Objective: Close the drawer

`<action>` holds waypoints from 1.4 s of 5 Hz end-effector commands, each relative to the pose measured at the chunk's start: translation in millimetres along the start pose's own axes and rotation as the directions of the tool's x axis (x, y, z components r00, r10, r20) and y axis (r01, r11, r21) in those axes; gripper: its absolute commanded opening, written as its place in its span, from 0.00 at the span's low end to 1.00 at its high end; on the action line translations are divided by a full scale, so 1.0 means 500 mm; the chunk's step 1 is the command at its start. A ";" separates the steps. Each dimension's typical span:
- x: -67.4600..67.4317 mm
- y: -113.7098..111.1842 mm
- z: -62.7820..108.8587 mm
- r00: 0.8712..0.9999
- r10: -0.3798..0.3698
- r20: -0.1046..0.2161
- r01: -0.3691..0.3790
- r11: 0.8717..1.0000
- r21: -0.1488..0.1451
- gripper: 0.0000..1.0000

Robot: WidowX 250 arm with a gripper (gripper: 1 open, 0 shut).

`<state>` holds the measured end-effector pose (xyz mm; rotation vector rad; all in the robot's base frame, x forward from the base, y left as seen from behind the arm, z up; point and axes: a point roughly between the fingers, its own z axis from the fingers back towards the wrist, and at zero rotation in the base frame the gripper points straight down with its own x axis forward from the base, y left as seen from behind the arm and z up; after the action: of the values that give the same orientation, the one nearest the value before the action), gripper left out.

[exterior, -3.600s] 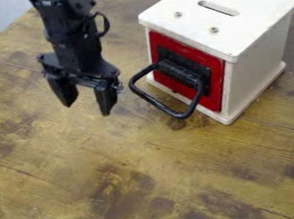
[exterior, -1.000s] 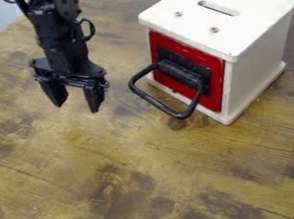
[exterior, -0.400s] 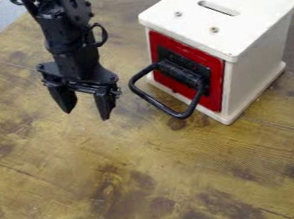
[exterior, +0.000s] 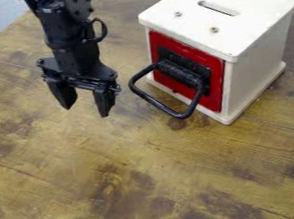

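Drawer [exterior: 185, 68]: glossy red, black front plate, big black loop handle; tool [exterior: 85, 100] beside it, fingers spread, empty.

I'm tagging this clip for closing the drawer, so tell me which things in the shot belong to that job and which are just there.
Part of the job:
- drawer, red with black front plate
- its black loop handle
- gripper, open, left of the handle, not touching it

Just there:
- cream-white cabinet housing the drawer
- wooden table
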<state>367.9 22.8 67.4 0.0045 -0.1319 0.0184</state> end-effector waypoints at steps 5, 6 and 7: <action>0.028 0.068 0.020 0.996 -0.066 0.055 0.066 0.998 0.003 1.00; 0.020 0.067 0.043 0.995 -0.072 0.069 0.072 0.997 0.007 1.00; 0.011 0.045 0.055 0.997 -0.051 0.056 0.051 0.999 0.008 1.00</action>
<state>367.4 48.6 59.7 -0.0008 -0.0965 -0.0339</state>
